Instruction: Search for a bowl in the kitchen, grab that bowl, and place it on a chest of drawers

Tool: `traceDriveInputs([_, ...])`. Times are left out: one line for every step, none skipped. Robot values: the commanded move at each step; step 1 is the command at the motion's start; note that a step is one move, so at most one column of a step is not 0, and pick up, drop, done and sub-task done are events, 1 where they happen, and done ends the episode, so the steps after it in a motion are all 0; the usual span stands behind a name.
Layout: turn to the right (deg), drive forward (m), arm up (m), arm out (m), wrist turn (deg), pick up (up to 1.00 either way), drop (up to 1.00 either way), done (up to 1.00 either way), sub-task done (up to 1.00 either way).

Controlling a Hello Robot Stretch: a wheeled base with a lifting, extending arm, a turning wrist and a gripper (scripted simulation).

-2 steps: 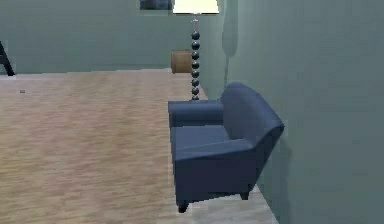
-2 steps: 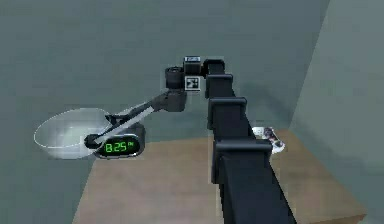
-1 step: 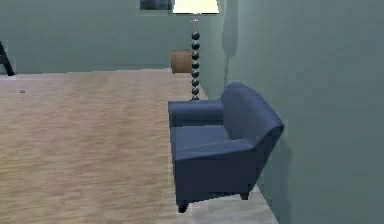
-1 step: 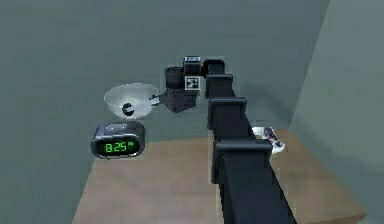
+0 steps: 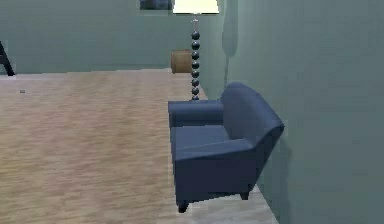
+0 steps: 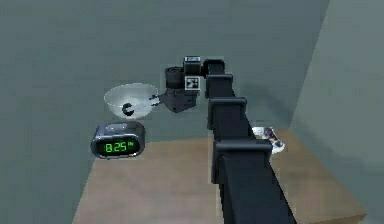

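Armchair (image 5: 222,145) first, in the forward view: it sat blue against the wall on the right, with a lamp (image 5: 196,40) behind it and bare floor (image 5: 80,140) to the left. If you had swung the base carelessly there, it could have clipped the chair and jolted the load.

In the arm side view the gripper (image 6: 152,98) reached out above a wooden top (image 6: 160,185). The bowl (image 6: 128,98) hung at its fingers, clear of the top, so it held the bowl. How the fingers stood, you could not tell. A clock (image 6: 119,142) sat on the top, just under the bowl in the picture. Lowering straight down risked landing the bowl on the clock, tipping it or shoving the clock off the edge. A small white thing (image 6: 268,136) lay just beside the arm (image 6: 240,150). Pulling the arm in might have swept it.
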Motion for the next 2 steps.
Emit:
traceDriveInputs([0.0, 0.0, 0.0, 0.0, 45.0, 0.0, 0.0, 0.0, 0.0])
traceDriveInputs([0.0, 0.0, 0.0, 0.0, 0.0, 0.0, 1.0, 0.0, 0.0])
